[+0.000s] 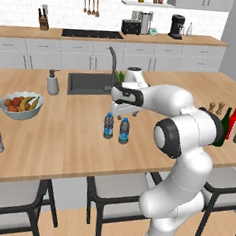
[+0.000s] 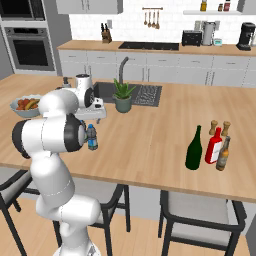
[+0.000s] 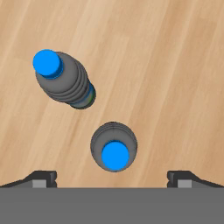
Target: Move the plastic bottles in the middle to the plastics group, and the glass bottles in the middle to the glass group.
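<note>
Hovering wide open and empty, gripper (image 3: 112, 177) above two plastic bottles (image 1: 108, 126) (image 1: 124, 131) standing upright mid-counter (image 1: 68, 136); green glass bottle (image 2: 194, 148) sitting far right beside red bottle (image 2: 214, 145).

Green bottle (image 2: 194, 149) beside red bottle (image 2: 214, 146)

Bright, even rendered light; soft shadows

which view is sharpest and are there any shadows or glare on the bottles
Hand view is sharpest: the two plastic bottles have crisp blue caps, no glare, barely any shadow. Left base view is soft, with the bottles slightly blurred. Right base view is equally soft; the green bottle shows no highlights.
</note>
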Tool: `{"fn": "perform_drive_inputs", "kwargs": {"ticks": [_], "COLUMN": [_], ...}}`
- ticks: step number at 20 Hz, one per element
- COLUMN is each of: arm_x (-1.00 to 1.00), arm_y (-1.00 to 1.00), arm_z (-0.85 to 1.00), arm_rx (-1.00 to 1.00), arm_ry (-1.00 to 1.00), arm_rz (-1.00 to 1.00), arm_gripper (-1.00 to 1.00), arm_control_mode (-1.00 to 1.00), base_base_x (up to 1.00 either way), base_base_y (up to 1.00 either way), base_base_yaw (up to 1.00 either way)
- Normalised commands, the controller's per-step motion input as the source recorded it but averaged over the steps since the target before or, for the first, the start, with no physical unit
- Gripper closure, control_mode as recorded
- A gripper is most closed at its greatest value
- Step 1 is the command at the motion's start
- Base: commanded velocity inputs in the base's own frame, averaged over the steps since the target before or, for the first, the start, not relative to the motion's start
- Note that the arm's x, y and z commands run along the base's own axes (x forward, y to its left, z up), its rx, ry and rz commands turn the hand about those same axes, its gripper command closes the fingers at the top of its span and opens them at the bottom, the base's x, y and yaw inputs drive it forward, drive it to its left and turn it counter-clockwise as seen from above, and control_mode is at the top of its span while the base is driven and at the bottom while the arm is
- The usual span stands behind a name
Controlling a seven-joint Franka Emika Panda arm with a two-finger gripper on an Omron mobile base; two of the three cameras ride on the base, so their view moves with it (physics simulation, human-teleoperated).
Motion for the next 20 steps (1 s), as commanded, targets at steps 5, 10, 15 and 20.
{"fn": "perform_drive_inputs", "kwargs": {"ticks": [5, 10, 15, 20], "arm_x": [0.04, 0.06, 0.00, 0.00], "arm_y": [0.00, 0.00, 0.00, 0.00], "arm_z": [-0.01, -0.18, -0.17, -0.21], "arm_rx": [0.00, 0.00, 0.00, 0.00], "arm_ry": [0.01, 0.01, 0.05, 0.01], "arm_rz": [0.00, 0.00, 0.00, 0.00], "arm_gripper": [-1.00, -1.00, -1.00, -1.00], "arm_control_mode": [-1.00, -1.00, -1.00, -1.00], "base_base_x": [0.00, 0.00, 0.00, 0.00], "base_base_y": [0.00, 0.00, 0.00, 0.00], "base_base_yaw": [0.00, 0.00, 0.00, 0.00]}}
